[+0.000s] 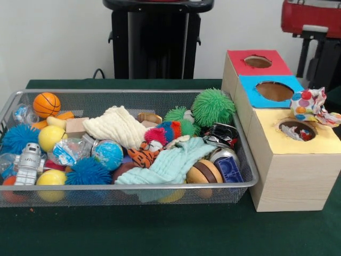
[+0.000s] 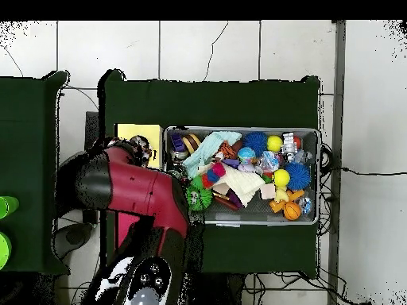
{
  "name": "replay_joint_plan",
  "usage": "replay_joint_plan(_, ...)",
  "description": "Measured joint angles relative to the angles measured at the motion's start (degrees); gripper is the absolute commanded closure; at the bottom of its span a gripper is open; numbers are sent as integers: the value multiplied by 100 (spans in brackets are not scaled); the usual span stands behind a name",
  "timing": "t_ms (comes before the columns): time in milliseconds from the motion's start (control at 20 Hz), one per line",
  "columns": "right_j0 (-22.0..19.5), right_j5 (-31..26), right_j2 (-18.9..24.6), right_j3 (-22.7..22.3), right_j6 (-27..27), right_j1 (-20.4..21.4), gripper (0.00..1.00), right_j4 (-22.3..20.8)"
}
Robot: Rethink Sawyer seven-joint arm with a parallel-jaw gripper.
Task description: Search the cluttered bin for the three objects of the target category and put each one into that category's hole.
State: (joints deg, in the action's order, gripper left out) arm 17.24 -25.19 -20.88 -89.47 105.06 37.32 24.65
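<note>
Three holes topped the wooden box beside the wire bin on the green bench in the front view: red, blue and yellow. A crumpled dotted wrapper hung over the yellow hole, where more crumpled scraps showed inside. The bin held balls, cloths and toys. From overhead, the red arm reached over the box, hiding most of it; the tool sat by the yellow top, and whether it was spread or pinching could not be told.
</note>
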Motion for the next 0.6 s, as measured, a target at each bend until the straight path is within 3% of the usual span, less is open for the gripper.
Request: replay_joint_plan(600, -840, 383, 337, 2, 0, -657, 100, -50)
